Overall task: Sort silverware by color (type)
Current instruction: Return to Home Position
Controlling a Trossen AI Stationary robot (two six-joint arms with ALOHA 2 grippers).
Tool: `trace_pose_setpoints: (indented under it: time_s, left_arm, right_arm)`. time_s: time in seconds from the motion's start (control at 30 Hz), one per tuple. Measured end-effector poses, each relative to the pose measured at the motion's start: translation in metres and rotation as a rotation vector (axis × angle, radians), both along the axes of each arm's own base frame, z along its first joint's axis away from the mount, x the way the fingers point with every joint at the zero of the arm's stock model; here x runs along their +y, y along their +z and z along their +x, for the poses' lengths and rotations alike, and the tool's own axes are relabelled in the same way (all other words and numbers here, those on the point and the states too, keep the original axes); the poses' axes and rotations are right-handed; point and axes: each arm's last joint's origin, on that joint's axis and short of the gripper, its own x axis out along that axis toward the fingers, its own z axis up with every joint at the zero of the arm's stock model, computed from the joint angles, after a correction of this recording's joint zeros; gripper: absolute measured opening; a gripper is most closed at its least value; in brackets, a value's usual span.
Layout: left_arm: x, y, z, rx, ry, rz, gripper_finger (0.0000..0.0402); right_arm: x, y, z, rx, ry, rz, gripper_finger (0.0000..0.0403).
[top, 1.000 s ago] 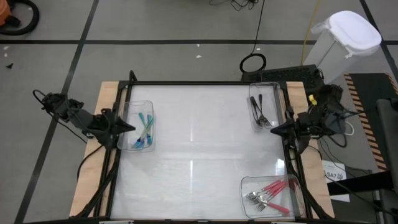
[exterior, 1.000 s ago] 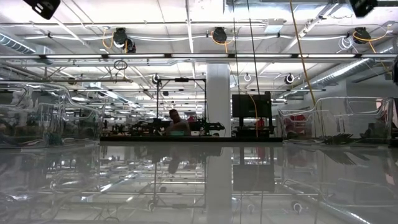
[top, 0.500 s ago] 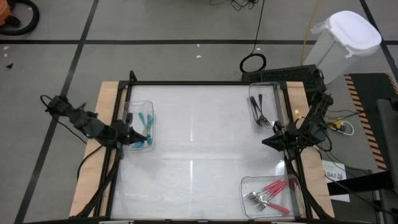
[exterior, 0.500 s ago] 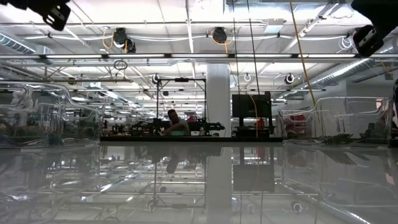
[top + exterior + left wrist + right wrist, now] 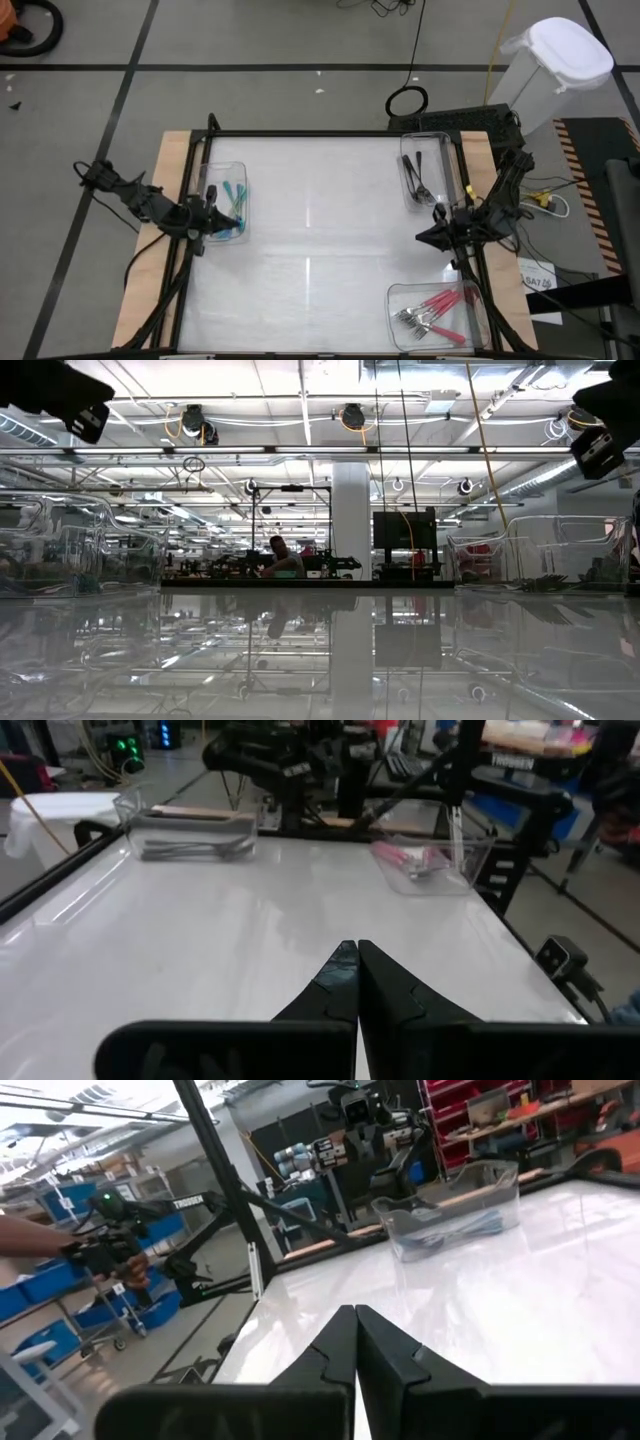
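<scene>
While your left gripper (image 5: 228,222) and right gripper (image 5: 420,237) hung closed and empty at the bench (image 5: 320,200) sides, teal forks (image 5: 233,203), black forks (image 5: 417,180) and pink forks (image 5: 443,303) lay in separate bins (image 5: 391,312).

white table (image 5: 320,250) | clear bin left (image 5: 222,175) | clear bin upper right (image 5: 432,150) | clear bin lower right (image 5: 410,296) | person (image 5: 286,560) behind

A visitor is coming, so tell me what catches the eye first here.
Three clear bins stand out on the white table: teal forks at its left edge, black forks at the high view's top right, pink forks at bottom right. The left gripper and right gripper hang shut at the table's sides.
</scene>
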Motion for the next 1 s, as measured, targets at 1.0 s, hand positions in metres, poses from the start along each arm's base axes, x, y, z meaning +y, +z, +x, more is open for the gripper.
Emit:
trace_pose_setpoints:
  time_s: [1.0]
  left_arm:
    - [0.02, -0.064, 0.013, -0.219, -0.006, 0.029, 0.0]
  right_arm:
    - [-0.015, -0.003, 0.015, -0.03, -0.084, 0.05, 0.0]
